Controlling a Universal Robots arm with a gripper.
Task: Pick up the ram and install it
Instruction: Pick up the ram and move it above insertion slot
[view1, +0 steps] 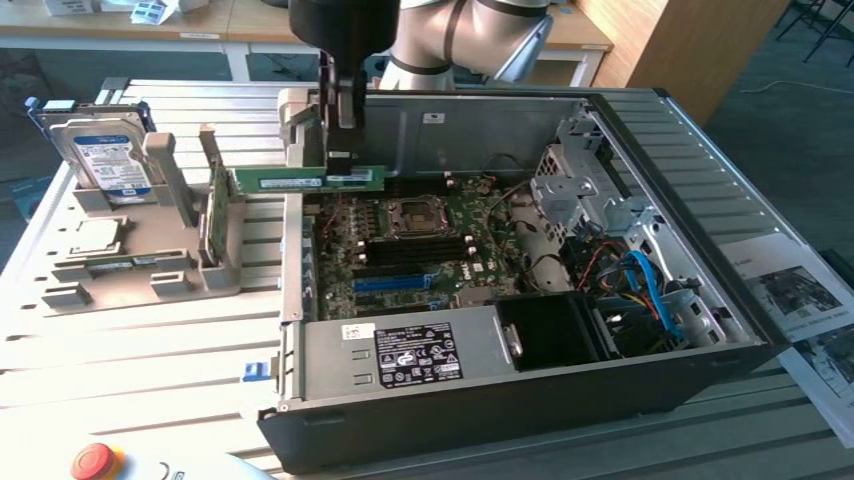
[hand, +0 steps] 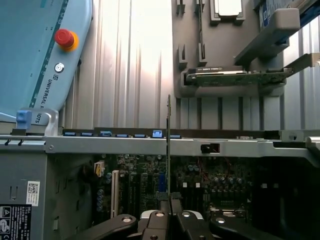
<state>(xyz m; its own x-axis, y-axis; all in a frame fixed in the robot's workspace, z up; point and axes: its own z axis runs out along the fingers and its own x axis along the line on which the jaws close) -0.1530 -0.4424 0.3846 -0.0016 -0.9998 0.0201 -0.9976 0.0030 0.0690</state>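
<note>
The ram (view1: 287, 181), a slim green stick with a white label, hangs level above the open computer case's wall on the exterior view's left. My gripper (view1: 344, 160) comes down from above and is shut on the stick near its end closest to the case. In the wrist view the ram (hand: 168, 145) appears edge-on as a thin line rising from between my gripper (hand: 169, 206) fingers, held above the motherboard (hand: 150, 182). The motherboard (view1: 414, 245) lies flat inside the case, below and to the exterior view's right of the stick.
A grey parts holder (view1: 134, 270) at the exterior view's left carries a hard drive (view1: 104, 155), a green expansion card (view1: 214, 205) and a CPU (view1: 91, 235). The case (view1: 507, 400) has metal walls, a drive cage (view1: 587, 190) and cables (view1: 647, 290). A red stop button (view1: 96, 460) sits at the front.
</note>
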